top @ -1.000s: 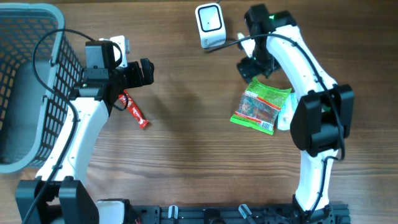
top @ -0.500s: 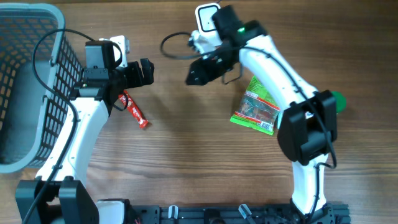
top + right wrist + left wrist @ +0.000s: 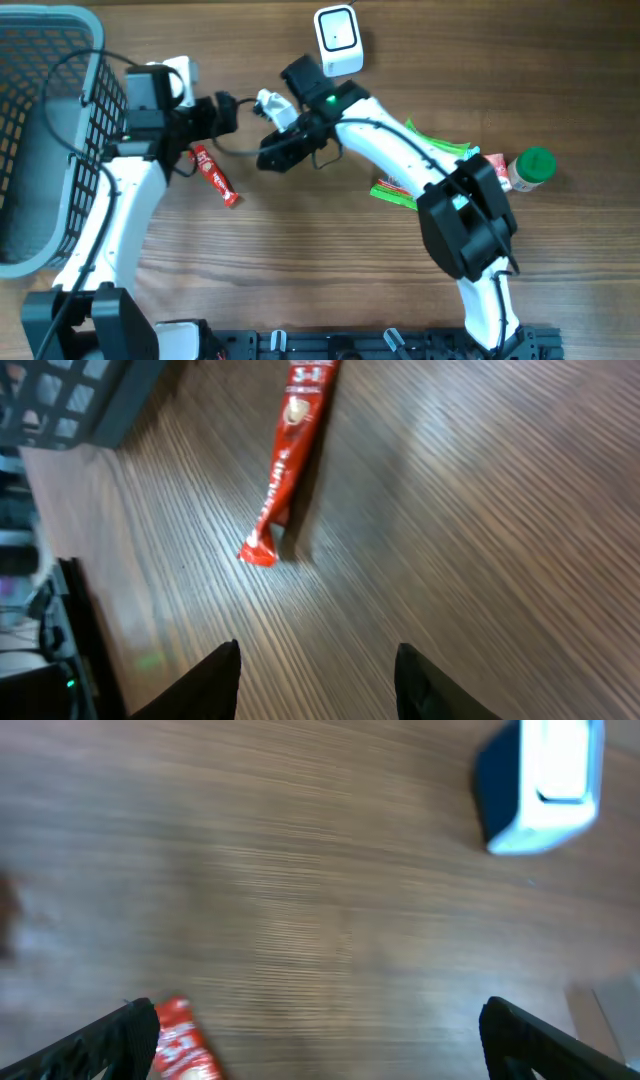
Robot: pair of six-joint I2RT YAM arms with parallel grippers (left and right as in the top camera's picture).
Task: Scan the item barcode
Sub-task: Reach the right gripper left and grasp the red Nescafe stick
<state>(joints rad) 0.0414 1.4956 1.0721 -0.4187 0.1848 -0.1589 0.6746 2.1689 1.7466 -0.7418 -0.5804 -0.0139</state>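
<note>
Red stick packet (image 3: 216,176): flat on the wooden table (image 3: 320,270), left of centre in the overhead view, slanting from upper left to lower right, upper end just beside the left arm. Touched by neither gripper.

Right gripper (image 3: 270,160): reaching in from the right, near the packet's upper right, apart from it. Fingers (image 3: 215,680) parted about halfway along the bottom edge of the right wrist view, nothing between them but bare wood. Packet (image 3: 295,440) in the upper middle of that view, beyond the fingertips, one crimped end pointing down-left; dark mesh of the grey basket (image 3: 60,390) in the upper left corner.

Left gripper (image 3: 228,108): above the packet in the overhead view, spread fully wide and empty. Fingertips (image 3: 110,1040) at the bottom corners of the left wrist view, with one end of the packet (image 3: 180,1045) showing just inside the lower left one.

White scanner (image 3: 338,40): upright at top centre of the overhead view, well apart from the packet; also at upper right of the left wrist view (image 3: 545,785).

Green snack bag (image 3: 440,148) partly under the right arm at centre right; green-capped bottle (image 3: 530,168) just to its right.
</note>
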